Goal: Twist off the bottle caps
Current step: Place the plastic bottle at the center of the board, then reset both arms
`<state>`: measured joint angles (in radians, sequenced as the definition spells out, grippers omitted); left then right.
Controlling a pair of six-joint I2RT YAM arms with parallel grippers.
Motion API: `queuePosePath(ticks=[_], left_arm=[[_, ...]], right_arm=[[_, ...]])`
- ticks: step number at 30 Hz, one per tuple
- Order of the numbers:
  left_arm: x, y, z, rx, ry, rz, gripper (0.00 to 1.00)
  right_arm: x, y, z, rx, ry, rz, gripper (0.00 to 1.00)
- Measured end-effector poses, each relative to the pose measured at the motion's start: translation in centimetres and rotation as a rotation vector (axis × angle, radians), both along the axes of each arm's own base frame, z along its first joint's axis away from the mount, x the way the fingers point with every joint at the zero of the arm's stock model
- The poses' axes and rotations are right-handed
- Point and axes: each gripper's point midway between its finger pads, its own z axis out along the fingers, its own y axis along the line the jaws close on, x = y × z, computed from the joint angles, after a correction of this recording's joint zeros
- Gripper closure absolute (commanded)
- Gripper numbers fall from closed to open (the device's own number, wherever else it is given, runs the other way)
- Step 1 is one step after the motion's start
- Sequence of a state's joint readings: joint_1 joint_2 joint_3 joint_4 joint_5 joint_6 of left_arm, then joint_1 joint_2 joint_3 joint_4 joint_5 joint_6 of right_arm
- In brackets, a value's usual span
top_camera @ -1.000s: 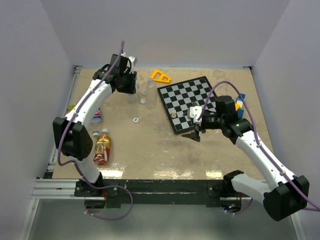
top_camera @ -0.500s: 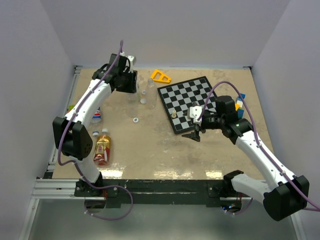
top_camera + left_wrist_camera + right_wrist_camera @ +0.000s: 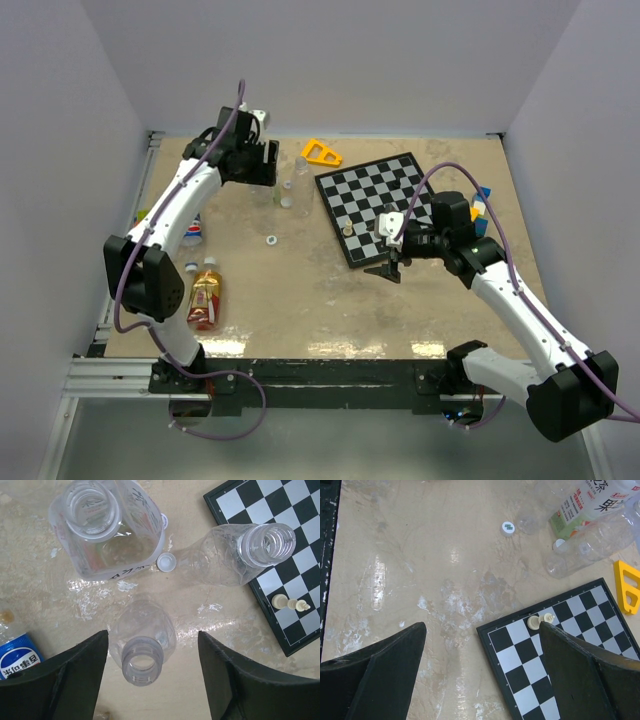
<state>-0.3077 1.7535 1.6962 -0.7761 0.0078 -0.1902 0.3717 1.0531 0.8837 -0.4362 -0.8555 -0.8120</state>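
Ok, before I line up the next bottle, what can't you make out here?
Cola bottle: cut by the left wrist view's edge; in the top view the left arm covers part of it. Cap not visible.
Red-yellow bottle: top view only, too small to tell if its cap is tight.
Coloured items: top view, mostly behind the right arm; cannot identify.

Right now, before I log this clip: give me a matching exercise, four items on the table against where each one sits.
1 loose white cap
2 chess pieces
3 red-yellow bottle
4 yellow triangle

A on the chessboard, near its edge
B lying on the table, near left
C just beyond the chessboard's far left corner
D between the open bottles

Pairs: 1-D, 2-A, 3-B, 4-C.
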Motion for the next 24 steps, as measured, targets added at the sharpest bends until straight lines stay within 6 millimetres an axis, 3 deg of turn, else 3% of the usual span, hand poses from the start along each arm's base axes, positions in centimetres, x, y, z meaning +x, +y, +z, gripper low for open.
queuePosePath(ticks=[6, 11, 14, 17, 21, 24], left_arm=[[-0.3, 0.8, 2.0, 0.014, -0.052, 0.027, 0.09], [-1.2, 1.4, 5.5, -0.007, -0.146, 0.037, 0.0], [-3.2, 1.9, 8.1, -0.04, -0.238, 0.035, 0.0], [-6.1, 2.9, 10.5, -0.074, -0.346, 0.037, 0.0], [-10.0, 4.2, 12.6, -0.114, -0.474, 0.045, 0.0], [-12.1, 5.0, 13.2, -0.135, -0.542, 0.05, 0.0]], right_arm=[[0.0, 0.0, 0.0, 0.0, 0.0, 0.0, 0.02], [0.2, -0.1, 0.0, -0.004, 0.005, -0.017, 0.02], [1.0, -0.6, 0.8, -0.013, 0.007, -0.081, 0.02], [3.0, -1.6, 3.5, -0.012, -0.023, -0.204, 0.02], [6.4, -4.5, 9.8, 0.069, -0.101, -0.446, 0.02], [7.2, -6.8, 13.7, 0.186, -0.138, -0.618, 0.02]])
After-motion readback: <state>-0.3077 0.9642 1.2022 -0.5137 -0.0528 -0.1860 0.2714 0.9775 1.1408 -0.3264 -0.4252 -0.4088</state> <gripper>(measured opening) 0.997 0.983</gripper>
